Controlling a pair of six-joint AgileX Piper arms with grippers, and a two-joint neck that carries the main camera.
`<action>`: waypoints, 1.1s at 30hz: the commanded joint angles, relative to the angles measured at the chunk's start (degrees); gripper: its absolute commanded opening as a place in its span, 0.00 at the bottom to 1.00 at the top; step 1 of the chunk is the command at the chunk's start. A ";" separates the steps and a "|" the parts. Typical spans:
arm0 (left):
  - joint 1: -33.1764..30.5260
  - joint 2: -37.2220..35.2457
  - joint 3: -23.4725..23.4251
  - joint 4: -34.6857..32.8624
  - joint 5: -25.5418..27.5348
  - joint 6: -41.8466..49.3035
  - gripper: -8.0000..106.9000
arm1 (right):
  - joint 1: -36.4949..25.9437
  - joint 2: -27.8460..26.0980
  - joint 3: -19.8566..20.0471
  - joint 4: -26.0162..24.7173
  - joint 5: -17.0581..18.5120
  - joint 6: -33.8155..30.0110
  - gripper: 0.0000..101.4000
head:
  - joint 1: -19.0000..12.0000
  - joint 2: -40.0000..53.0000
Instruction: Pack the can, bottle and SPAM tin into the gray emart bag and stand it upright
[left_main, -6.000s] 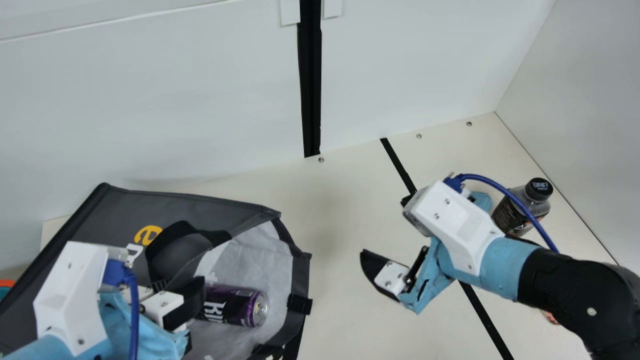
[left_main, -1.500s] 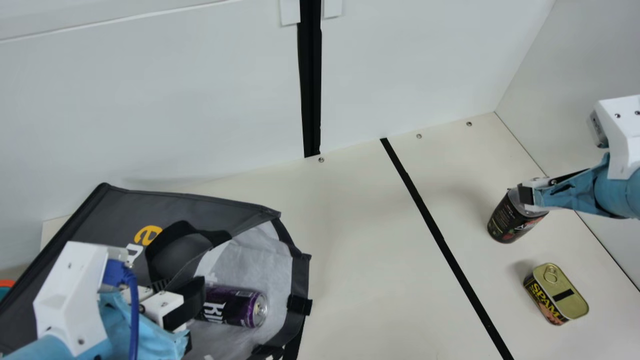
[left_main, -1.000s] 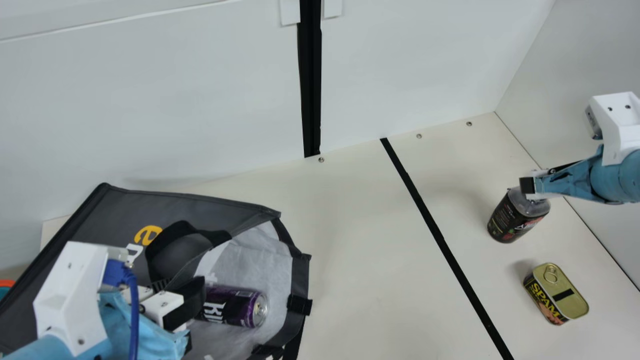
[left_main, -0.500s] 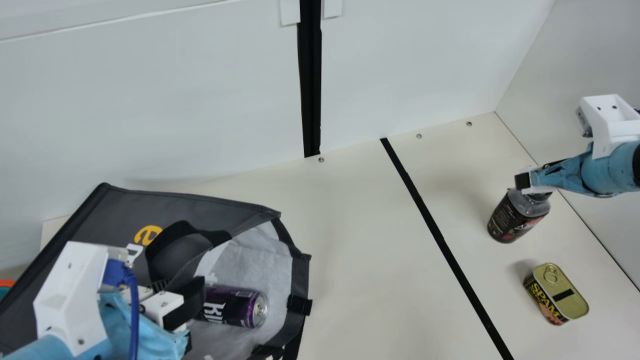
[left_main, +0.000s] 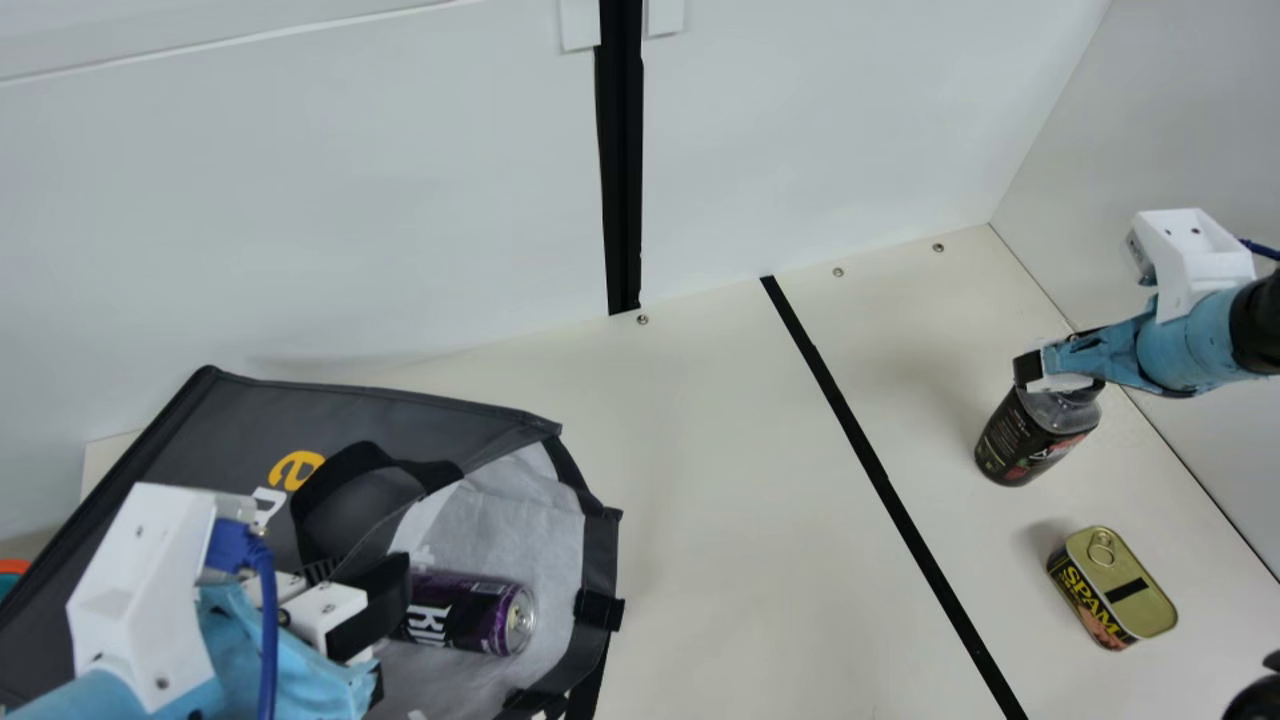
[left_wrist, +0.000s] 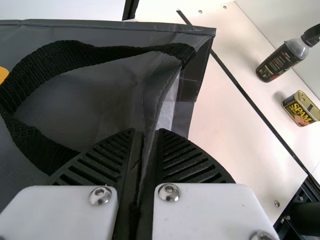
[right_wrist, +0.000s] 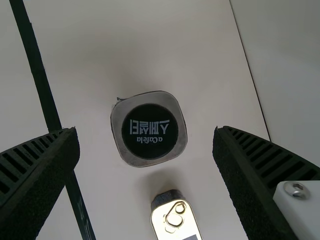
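On the right of the tabletop (left_main: 760, 520), our right end effector (right_wrist: 145, 132) hangs spread above the upright bottle (left_main: 1028, 440); our left end effector (left_wrist: 147, 132) pinches the bag (left_main: 420, 408). We judge the bottle smooth and weighty, best clasped around its top.
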 joint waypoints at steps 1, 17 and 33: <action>0.00 0.00 0.00 0.00 0.00 0.00 0.00 | 0.11 0.40 0.11 -0.21 -0.09 0.04 0.94 | -1.39 -0.05; 0.00 0.00 0.00 0.00 0.00 0.00 0.00 | 0.29 3.55 -0.17 -0.17 -0.56 0.88 0.34 | -1.39 -0.05; 0.00 0.00 0.00 0.00 0.00 0.00 0.00 | 0.16 0.54 -0.56 2.90 0.64 -0.10 0.00 | -1.39 -0.05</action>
